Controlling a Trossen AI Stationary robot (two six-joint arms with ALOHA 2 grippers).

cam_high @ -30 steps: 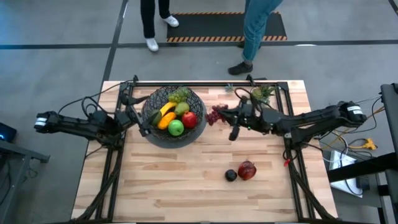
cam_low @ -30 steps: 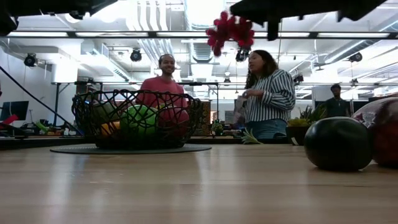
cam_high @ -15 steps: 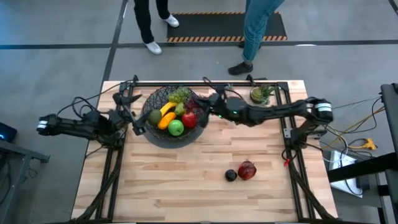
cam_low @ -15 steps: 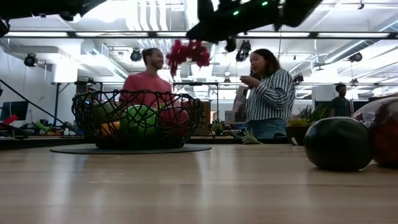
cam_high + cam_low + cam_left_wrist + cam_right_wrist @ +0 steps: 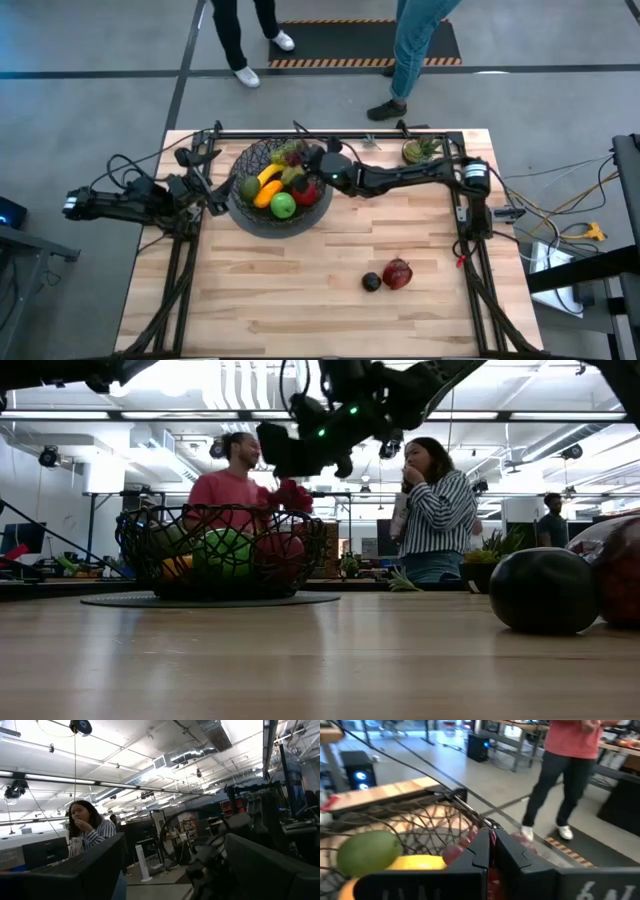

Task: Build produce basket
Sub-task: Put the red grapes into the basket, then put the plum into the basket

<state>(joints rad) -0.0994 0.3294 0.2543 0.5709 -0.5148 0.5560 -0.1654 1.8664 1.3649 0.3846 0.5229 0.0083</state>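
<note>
Two dark fingers of the right gripper (image 5: 313, 163) pinch together on a bunch of dark red grapes (image 5: 290, 496), held over the far right rim of the black wire basket (image 5: 246, 216). From table height, the grapes hang at rim level, partly inside the mesh bowl (image 5: 140, 550). The right wrist view shows the fingers (image 5: 479, 851) closed tight on the red fruit above the mesh, with an avocado (image 5: 368, 851) and a banana (image 5: 420, 864) at the lower left. Inside the basket lie a green apple (image 5: 283, 206), a red apple (image 5: 306, 192), the banana (image 5: 268, 180), an orange piece (image 5: 263, 197) and green grapes (image 5: 290, 153). The left gripper (image 5: 212, 193) waits at the basket's left side; its fingers stand apart in its wrist view. Well away, near the table's front right, a small black fruit (image 5: 371, 282) sits touching a dark red apple (image 5: 397, 272). A small leafy pot (image 5: 418, 151) stands at the far right. Beyond the table, people (image 5: 432, 510) stand in the room.
</note>
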